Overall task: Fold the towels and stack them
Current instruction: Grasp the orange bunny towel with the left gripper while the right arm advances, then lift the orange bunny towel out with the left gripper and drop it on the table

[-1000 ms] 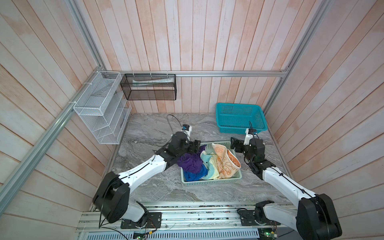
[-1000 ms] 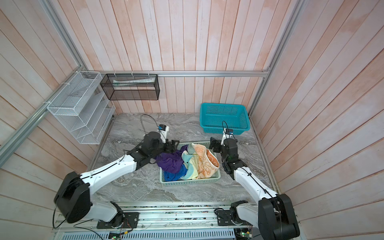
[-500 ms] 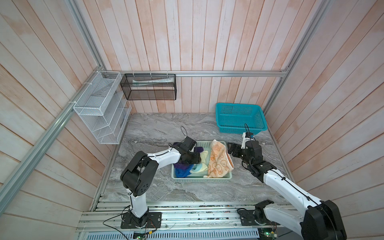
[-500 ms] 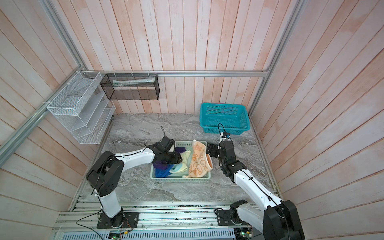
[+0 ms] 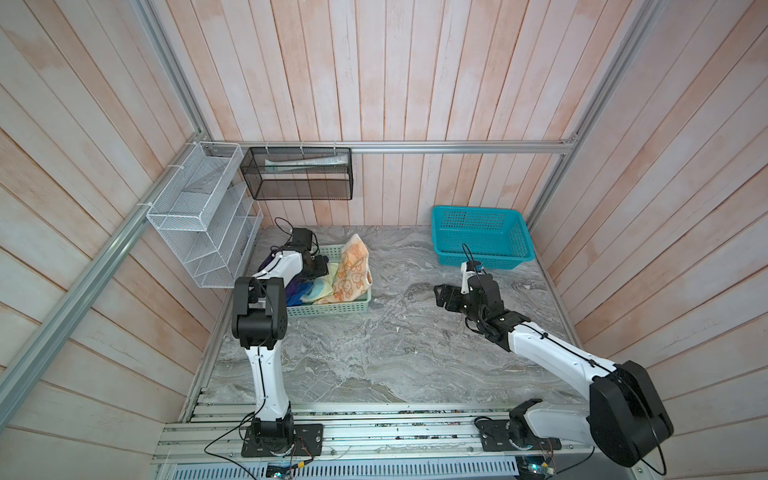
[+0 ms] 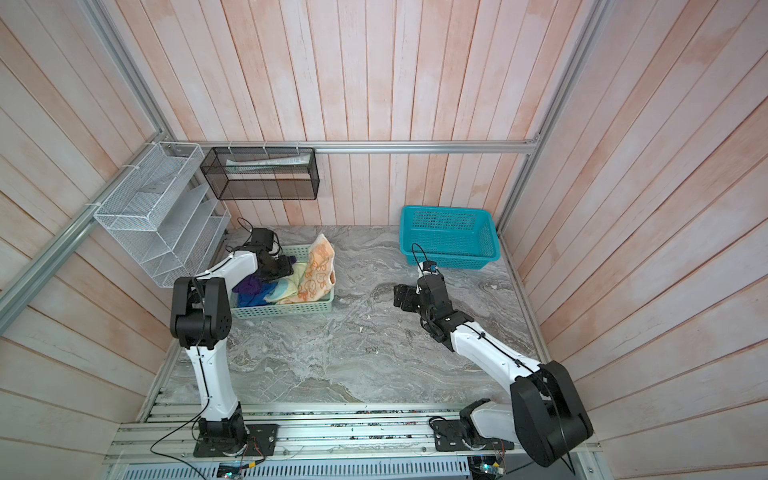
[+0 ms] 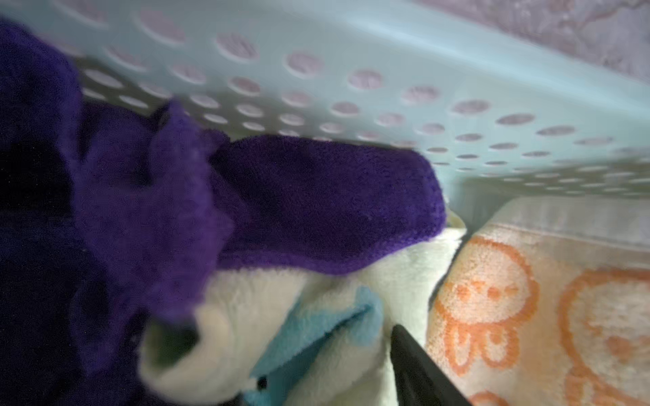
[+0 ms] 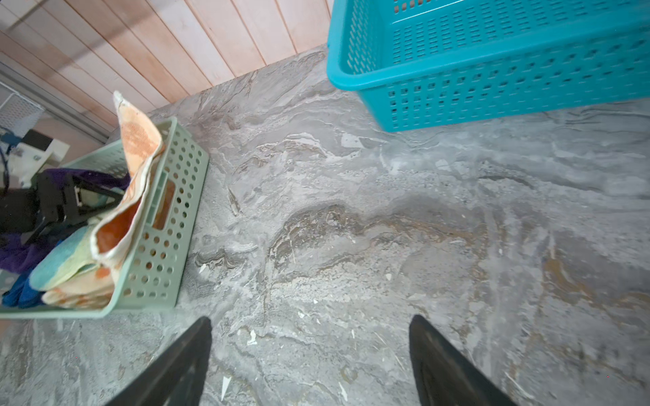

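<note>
Crumpled towels [image 5: 347,274], purple, blue, teal, peach, in mint basket [image 5: 328,308]

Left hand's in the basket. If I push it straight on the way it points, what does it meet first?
Probably the pale-yellow and teal towel, bunched right at the fingertip of the left hand; the purple towel lies just beyond. Depth is unclear this close.

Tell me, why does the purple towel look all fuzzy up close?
Left wrist view: the camera sits very close, so the purple towel and basket blur and smear. Right wrist view: table sharp mid-frame, edges smeared. Both top views: crisp, evenly lit.
</note>
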